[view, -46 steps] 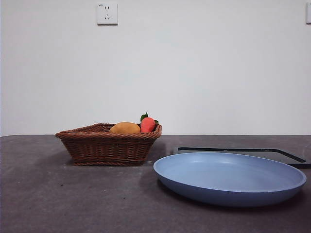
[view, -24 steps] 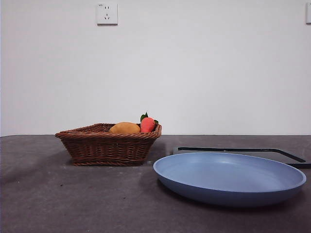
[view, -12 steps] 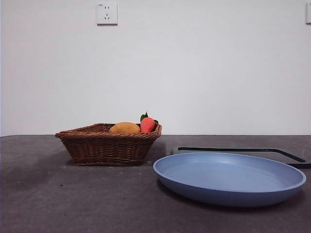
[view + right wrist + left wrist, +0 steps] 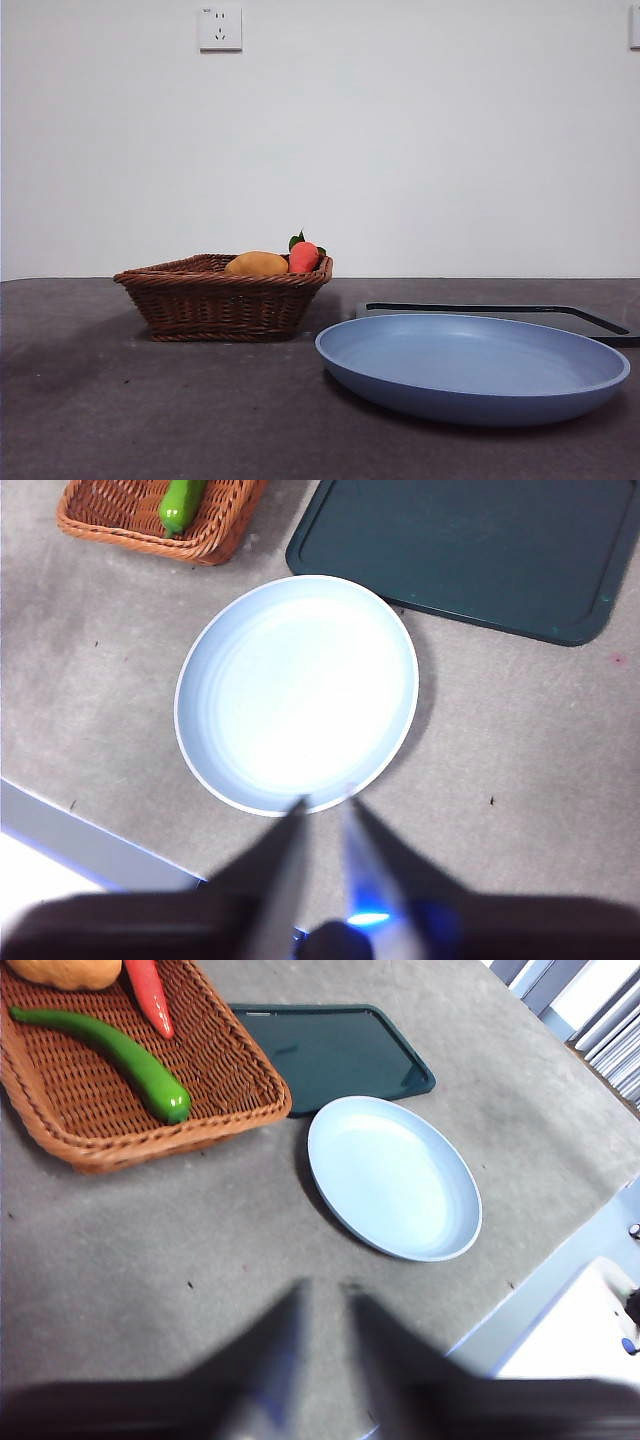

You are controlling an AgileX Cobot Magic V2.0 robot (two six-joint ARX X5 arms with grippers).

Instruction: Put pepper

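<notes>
The left gripper (image 4: pixel 322 1305) is held high above the grey table (image 4: pixel 150 1250), its two black jaws set slightly apart with nothing between them. The right gripper (image 4: pixel 323 815) is likewise parted and holds nothing, poised above the near rim of the round light-blue plate (image 4: pixel 297 692). The glossy green elongated pepper (image 4: pixel 110 1050) is seen lying inside the brown woven wicker basket (image 4: pixel 235 1070), beside a red-orange tapered fruit (image 4: pixel 150 995) and a yellow-orange rounded fruit (image 4: pixel 65 970). A dark-green rectangular tray (image 4: pixel 470 550) is placed just beyond the plate, near the basket.
</notes>
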